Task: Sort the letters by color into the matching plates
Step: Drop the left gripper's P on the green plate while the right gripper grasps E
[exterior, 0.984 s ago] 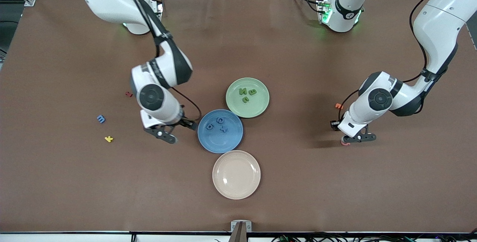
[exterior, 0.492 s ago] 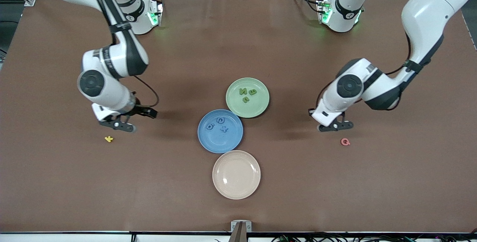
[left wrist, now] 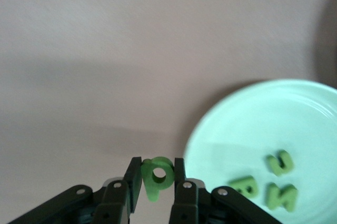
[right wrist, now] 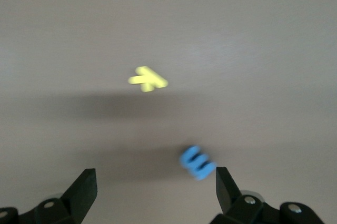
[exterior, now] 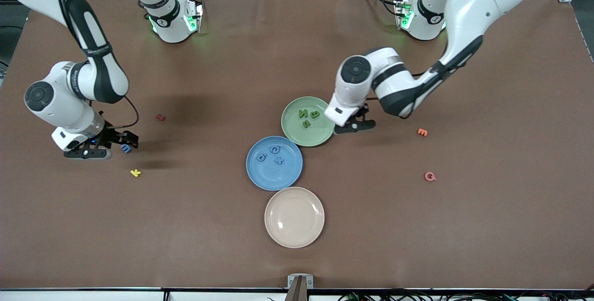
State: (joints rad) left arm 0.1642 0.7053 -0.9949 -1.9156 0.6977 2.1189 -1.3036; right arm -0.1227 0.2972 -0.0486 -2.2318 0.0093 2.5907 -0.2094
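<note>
The left claw (left wrist: 157, 184) was pinched shut on a green letter (left wrist: 157, 176) and had swung in from the left arm's end of the table to the rim of the green plate (exterior: 325, 131), so a drop into that plate looked close. The right claw (right wrist: 155, 192), jaws spread wide and holding nothing, had travelled out toward the right arm's end and hung just over the last loose blue letter (exterior: 125, 148), seemingly lined up for a pick.

The green plate held three green letters (exterior: 307, 118); the carried one would make four. The blue plate (exterior: 260, 176) held three blue letters (exterior: 272, 154). The cream plate (exterior: 294, 217) lay bare.

A yellow letter (exterior: 135, 172), a red one (exterior: 160, 117), an orange one (exterior: 422, 131) and a pink one (exterior: 430, 176) lay on the table, though the red piece was too small to read surely.
</note>
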